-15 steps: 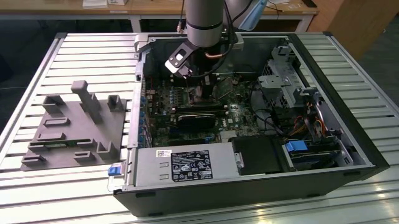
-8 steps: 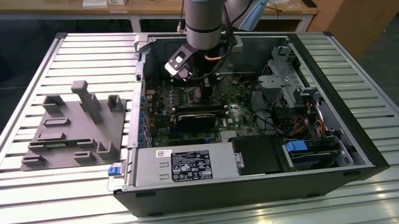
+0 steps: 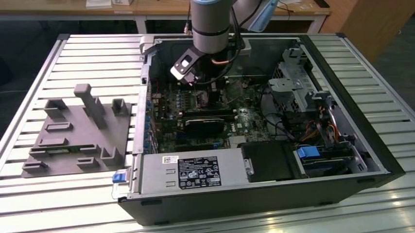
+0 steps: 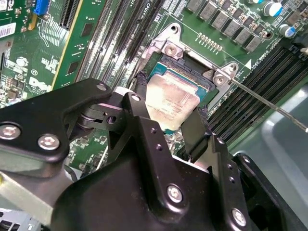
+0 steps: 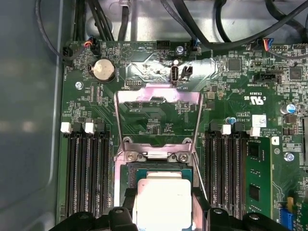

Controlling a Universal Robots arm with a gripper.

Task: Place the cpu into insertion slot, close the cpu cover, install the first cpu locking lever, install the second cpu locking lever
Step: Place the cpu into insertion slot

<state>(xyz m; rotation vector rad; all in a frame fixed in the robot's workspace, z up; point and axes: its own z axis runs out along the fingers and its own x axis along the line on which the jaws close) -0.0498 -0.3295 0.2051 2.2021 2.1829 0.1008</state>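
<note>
Tool [image 4: 168,114]: two black fingers [image 4: 140,108] pinching the chip by opposite edges; the grip shows in both wrist views.
Chip [image 4: 171,98]: dull silver top up, held over the socket [image 4: 190,72], apparently a little tilted and offset toward the tool. Cannot tell whether it is seated.
Step in hand: placing the chip. Judgement: level it, square its edges to the socket rim, and lower it straight without sliding, so the contacts below are not scraped.
Cover [image 5: 119,122]: swung fully back, lying open on the board beyond the socket, out of the path.
Lever [image 4: 269,103]: thin wire rod standing off beside the socket, free.
Neighbours: memory slots [image 5: 84,178] flank the socket on both sides, near the fingers, leaving little side room.
Farther out: cables [image 5: 102,19] at the board edge, well apart. The open computer case [image 3: 259,208] stands on a slatted surface [image 3: 39,204], with a grey fixture block [image 3: 77,131] on the exterior view's left.
</note>
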